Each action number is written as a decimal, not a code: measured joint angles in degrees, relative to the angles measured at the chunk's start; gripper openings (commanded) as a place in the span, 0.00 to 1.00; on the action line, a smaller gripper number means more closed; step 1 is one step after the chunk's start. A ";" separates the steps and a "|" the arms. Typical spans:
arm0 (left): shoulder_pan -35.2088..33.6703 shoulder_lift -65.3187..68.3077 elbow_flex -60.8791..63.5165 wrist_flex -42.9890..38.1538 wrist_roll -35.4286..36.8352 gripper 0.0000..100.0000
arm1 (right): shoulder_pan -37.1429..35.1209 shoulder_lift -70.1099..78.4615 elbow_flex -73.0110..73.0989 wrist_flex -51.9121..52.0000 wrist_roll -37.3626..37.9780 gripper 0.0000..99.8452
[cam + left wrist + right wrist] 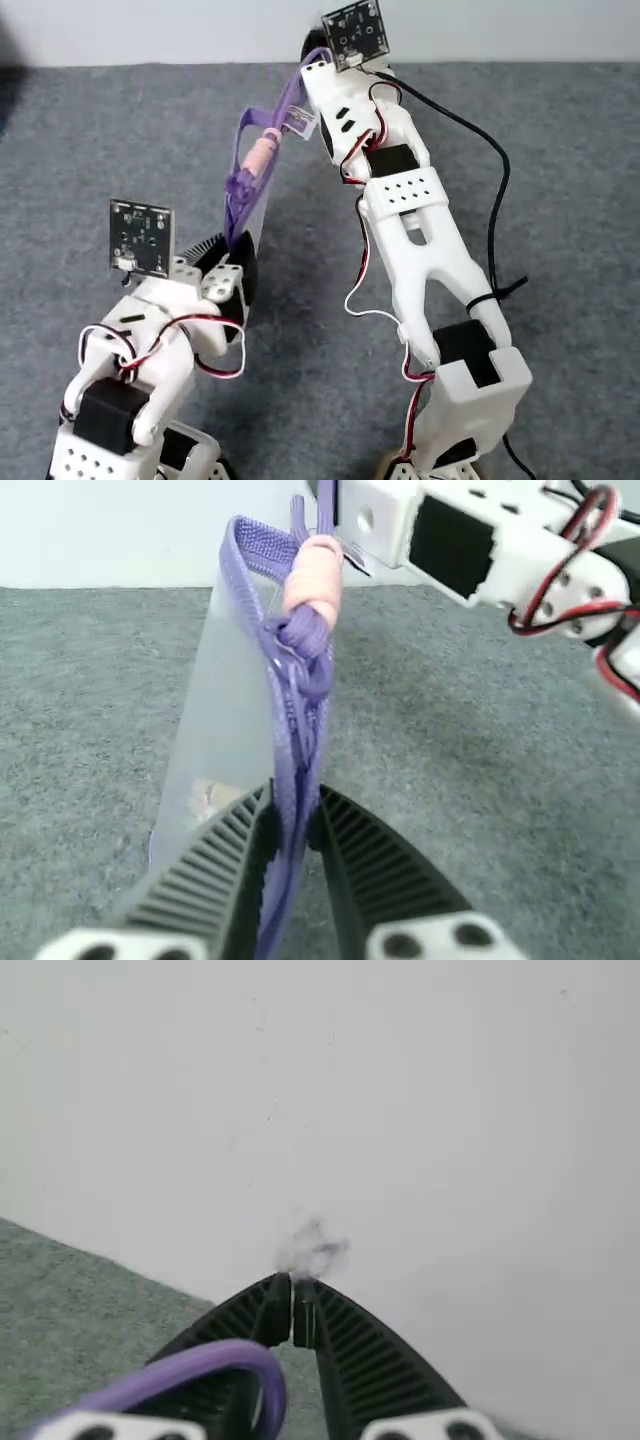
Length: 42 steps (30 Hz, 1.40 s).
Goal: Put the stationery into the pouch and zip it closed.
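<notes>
Pouch (215,730) hung betw. arms: L jaws clamped on zip edge (290,780); R jaws together, loop (200,1365) across one. Looks light, floppy, slick; hold zip edge, tug by pull (312,575).

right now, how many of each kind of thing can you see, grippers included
pouch: 1
pink bead on the pouch's purple cord: 1
grippers: 2, the left gripper and the right gripper
total: 4
</notes>
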 measured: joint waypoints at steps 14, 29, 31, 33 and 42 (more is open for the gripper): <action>0.26 -1.05 -0.09 2.73 -0.09 0.01 | 2.64 10.55 -11.87 -0.88 6.42 0.01; 0.09 -12.48 -0.18 12.40 -2.11 0.01 | 13.27 33.76 -50.64 18.64 4.75 0.01; 0.18 -13.27 -0.18 13.63 -2.64 0.01 | 13.45 34.90 -55.21 21.27 4.75 0.01; 0.00 -14.07 -0.18 14.07 -2.73 0.01 | 13.54 35.69 -58.90 24.62 4.57 0.01; -3.08 -14.24 -0.18 12.92 -3.69 0.02 | 8.97 35.96 -80.26 39.74 4.57 0.01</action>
